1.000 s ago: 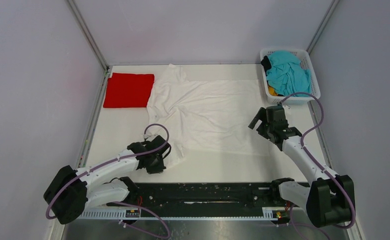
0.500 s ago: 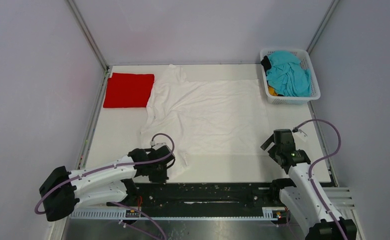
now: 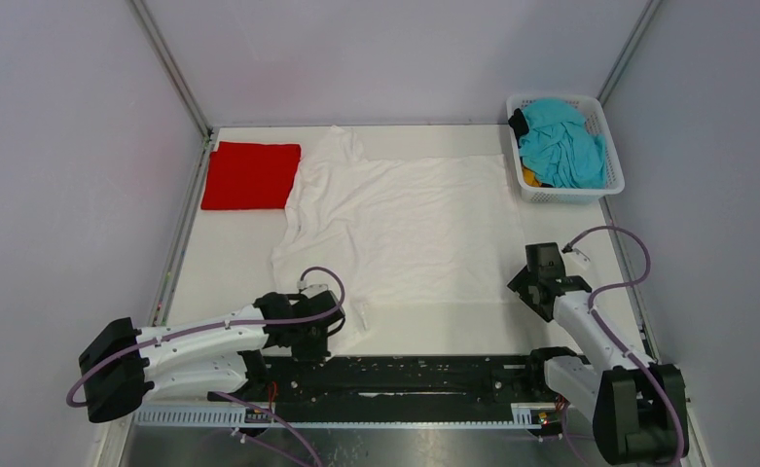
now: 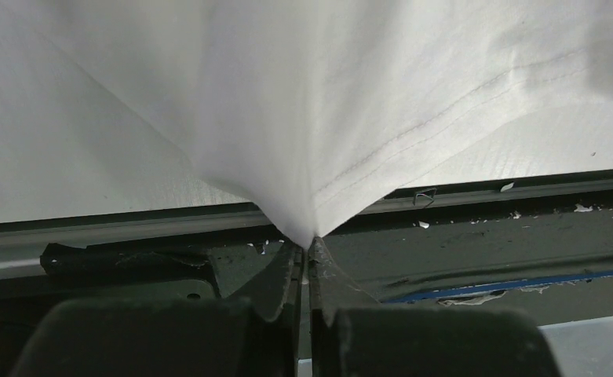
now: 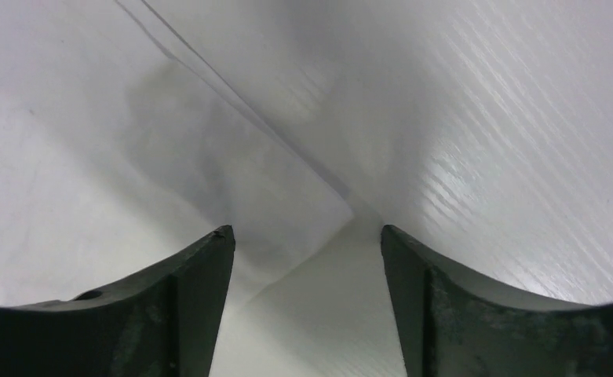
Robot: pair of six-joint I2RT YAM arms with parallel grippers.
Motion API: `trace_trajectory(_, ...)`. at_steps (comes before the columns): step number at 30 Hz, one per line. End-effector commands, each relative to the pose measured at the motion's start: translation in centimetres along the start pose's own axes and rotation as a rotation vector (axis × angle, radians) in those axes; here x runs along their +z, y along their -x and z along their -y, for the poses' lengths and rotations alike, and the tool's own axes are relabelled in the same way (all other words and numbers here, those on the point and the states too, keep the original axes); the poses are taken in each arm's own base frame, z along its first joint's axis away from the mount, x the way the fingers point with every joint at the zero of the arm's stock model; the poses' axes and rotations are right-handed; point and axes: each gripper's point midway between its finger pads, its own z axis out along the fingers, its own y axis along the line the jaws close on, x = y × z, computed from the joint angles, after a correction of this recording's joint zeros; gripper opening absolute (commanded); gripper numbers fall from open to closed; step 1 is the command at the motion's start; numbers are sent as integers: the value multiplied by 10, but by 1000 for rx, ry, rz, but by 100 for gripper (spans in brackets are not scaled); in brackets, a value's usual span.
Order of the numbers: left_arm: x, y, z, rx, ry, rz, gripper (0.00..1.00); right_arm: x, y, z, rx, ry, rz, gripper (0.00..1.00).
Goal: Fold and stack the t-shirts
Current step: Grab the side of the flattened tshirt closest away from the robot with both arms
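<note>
1. Left hand (image 3: 315, 341), in the top view, sits at the near edge of the counter (image 3: 225, 268), left of the middle. It is pressed together on the near-left corner of the white shirt (image 3: 405, 219), where the cloth bunches.
   - The right hand (image 3: 520, 288) is low near the right edge, at the shirt's near-right corner. This view does not show whether it is spread.
   - The white shirt lies spread over the middle of the counter, with one sleeve reaching toward the far edge.
   - The red shirt (image 3: 251, 175) lies folded in a neat rectangle in the far-left corner, just beside the white one.
   - The basket (image 3: 612, 161) stands at the far-right corner and holds a crumpled teal shirt (image 3: 562, 141). Bits of dark and orange cloth show at its edges.
2. In the left wrist view, the left hand (image 4: 304, 250) has its fingers closed to a thin slit, pinching a point of the white shirt (image 4: 326, 118).
   - The cloth fans up and away from the grip, and a stitched hem runs across it.
   - The dark rail (image 4: 483, 236) along the near edge lies beneath the tips, with bare counter (image 4: 554, 137) beyond.
3. In the right wrist view, the right hand (image 5: 303, 236) is spread wide, its fingers (image 5: 197, 275) well apart.
   - The white shirt (image 5: 130, 141) covers the left side, and its corner lies between the two fingers.
   - Bare counter (image 5: 523, 157) fills the right side.
   - Whether the tips touch the cloth cannot be told.
</note>
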Motion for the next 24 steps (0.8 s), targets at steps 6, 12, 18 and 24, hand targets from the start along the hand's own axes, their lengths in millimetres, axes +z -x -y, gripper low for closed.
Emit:
trace_trajectory(6,-14,18,16,-35,-17,64,0,14,-7,-12,27,24,-47,50)
trace_trajectory(12,-17,21,18,-21,-30,80,0,18,-2,-18,41,36,-33,42)
trace_trajectory(18,-15,20,17,-19,-18,74,0,22,-7,-23,19,33,-76,26)
trace_trajectory(24,-16,13,19,-18,-34,43,0,12,-10,-25,-20,72,-103,3)
